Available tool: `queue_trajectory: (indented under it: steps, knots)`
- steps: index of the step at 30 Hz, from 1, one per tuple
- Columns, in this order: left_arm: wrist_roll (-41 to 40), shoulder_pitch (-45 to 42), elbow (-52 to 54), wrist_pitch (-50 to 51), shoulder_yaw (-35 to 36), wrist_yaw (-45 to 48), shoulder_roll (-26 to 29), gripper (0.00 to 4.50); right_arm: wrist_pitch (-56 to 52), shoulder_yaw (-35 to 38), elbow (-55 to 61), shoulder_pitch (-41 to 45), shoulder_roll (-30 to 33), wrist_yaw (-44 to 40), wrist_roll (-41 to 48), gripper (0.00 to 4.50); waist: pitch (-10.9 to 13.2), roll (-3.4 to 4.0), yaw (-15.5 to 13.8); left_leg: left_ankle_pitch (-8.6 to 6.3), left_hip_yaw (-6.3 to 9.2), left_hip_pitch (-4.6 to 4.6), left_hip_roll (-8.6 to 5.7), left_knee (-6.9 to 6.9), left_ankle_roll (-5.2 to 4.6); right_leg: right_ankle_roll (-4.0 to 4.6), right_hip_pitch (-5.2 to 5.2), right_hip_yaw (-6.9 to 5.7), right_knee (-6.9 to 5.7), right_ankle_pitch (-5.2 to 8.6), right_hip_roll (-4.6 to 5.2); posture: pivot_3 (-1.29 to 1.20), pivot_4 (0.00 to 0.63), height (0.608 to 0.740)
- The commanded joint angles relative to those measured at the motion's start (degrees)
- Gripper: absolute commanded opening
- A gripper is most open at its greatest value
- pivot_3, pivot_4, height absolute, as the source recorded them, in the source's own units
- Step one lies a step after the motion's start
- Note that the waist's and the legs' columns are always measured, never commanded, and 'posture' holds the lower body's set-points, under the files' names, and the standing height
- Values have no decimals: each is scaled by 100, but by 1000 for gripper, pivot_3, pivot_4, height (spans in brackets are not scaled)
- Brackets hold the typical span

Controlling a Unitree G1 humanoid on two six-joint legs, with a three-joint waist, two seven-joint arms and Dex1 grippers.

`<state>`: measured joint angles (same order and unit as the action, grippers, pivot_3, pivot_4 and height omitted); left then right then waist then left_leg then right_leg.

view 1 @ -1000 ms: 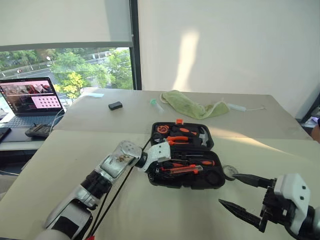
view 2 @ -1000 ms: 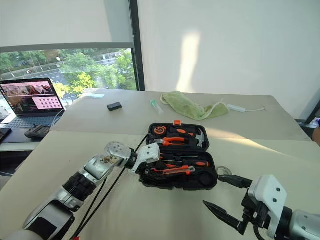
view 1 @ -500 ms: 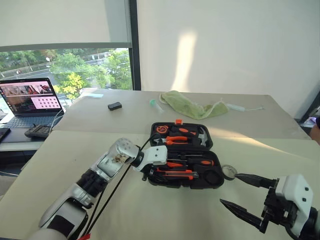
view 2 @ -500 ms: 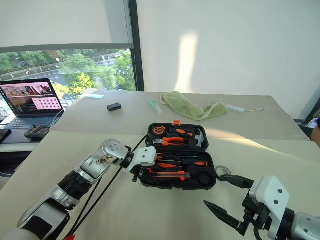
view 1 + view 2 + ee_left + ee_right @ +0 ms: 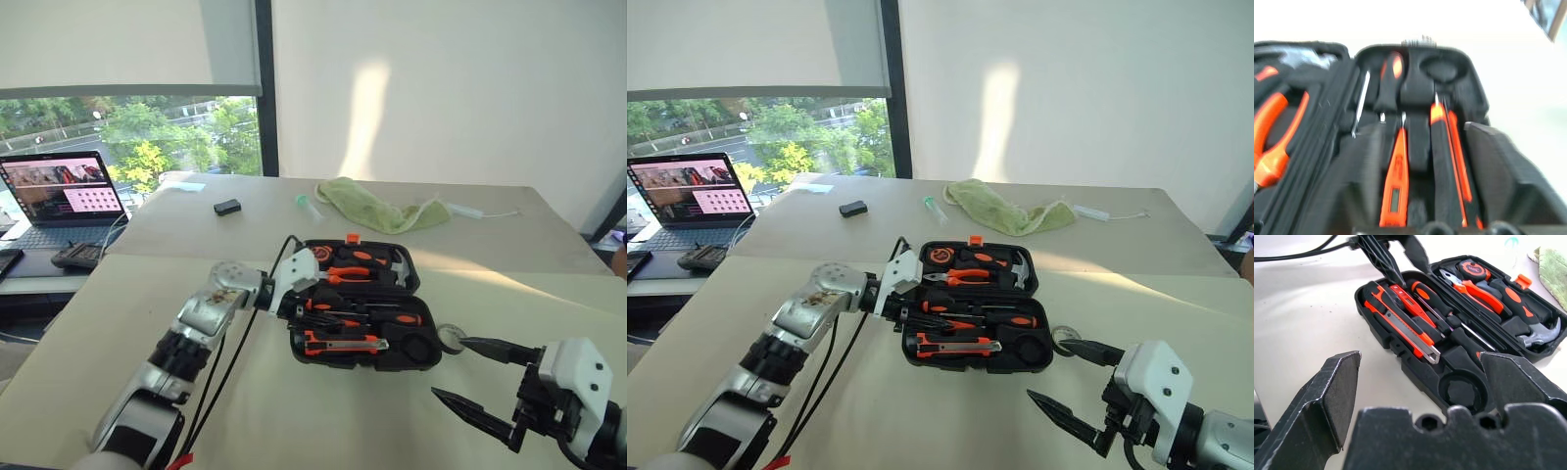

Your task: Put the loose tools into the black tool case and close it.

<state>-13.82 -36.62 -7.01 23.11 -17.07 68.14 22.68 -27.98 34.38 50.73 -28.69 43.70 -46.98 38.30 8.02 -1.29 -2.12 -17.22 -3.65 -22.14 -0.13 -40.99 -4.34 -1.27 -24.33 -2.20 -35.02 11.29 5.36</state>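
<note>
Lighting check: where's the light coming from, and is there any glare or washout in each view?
Left eye view: daylight enters through the window, with a soft sun patch on the wall and a bright band across the table. Left wrist view: the table around the black tool case washes out to white. Right wrist view: a glint on the hammer head.

Silver-grey arms, black cables, white wrists, black-fingered right tool (image 5: 477, 382)

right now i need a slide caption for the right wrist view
Open right gripper faces the open black tool case, its utility knife and screwdrivers slotted, round recess empty.
</note>
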Motion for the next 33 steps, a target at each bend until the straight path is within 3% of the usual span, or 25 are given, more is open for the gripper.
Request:
queue_trajectory:
  steps: [1, 2, 3, 8, 14, 19, 22, 24, 30, 33]
  knots:
    - [454, 293, -125, -507, 37, -897, -230, 529, 31, 89, 85, -6, 23, 41, 11, 4500, 0, -1, -10, 0, 2, 0, 0, 0, 0, 0, 0, -1, 1, -1, 0, 0, 150, 740]
    - [690, 404, -259, -699, -80, -1064, -230, 153, 25, 104, 93, -24, 21, 36, 12, 4500, 0, -1, -20, 0, 1, 3, -1, 0, 0, 0, 4, 0, 0, -1, 2, 0, 150, 740]
    - [881, 520, -402, -828, -209, -1198, -258, 51, 14, 123, 101, -42, 23, 28, 24, 4500, 0, -1, -31, 0, 3, 3, -1, 0, 0, 1, 5, -1, 1, -1, 4, 0, 150, 740]
    - [1475, 793, -722, -1236, -778, -1292, -217, 51, 12, 224, 107, -111, 52, -24, 66, 4500, -24, 16, -25, -1, 2, 25, -1, 2, -2, 1, 25, 2, 3, -2, 19, 0, 150, 740]
    - [1783, 809, -909, -1837, -943, -1275, -277, 51, -51, 191, 96, -72, 135, 6, 80, 4500, -66, 57, -21, -2, 2, 33, 1, 10, -2, 2, 26, 2, 3, 0, 19, 0, 150, 740]
    - [1284, 849, -740, -1865, -531, -1027, -240, 51, -141, 98, 97, -57, 126, 150, 9, 4500, -72, 63, -18, -2, 2, 31, 1, 12, -2, 3, 24, 0, 4, 2, 18, 0, 150, 740]
    - [-94, 689, 199, -610, 195, -769, -444, 51, -148, 30, 1, 13, 142, 236, -112, 4500, -67, 62, 14, -2, 2, 22, 4, 12, -2, 3, 13, 1, 2, 2, 18, 0, 150, 740]
    - [-528, 586, 532, 138, 282, -599, -414, 51, -141, -36, -87, 92, 161, 248, -156, 4500, -54, 51, 10, -1, 3, 5, 4, 10, -1, 2, -1, -1, 0, 1, 16, 0, 150, 740]
    - [672, 480, -236, 192, -733, -756, 18, 51, -129, -339, -260, 438, 234, 241, -240, 4500, -49, 42, -11, -1, 1, 12, -7, 7, -1, 2, 12, -3, 5, 2, 3, 0, 150, 740]
    - [382, 416, -265, 860, -630, -772, -152, 51, -139, -332, -265, 460, 269, 208, -235, 4500, -49, 37, -50, -1, 5, 19, -7, 1, -2, 8, 24, -6, 6, 6, 6, 0, 150, 740]
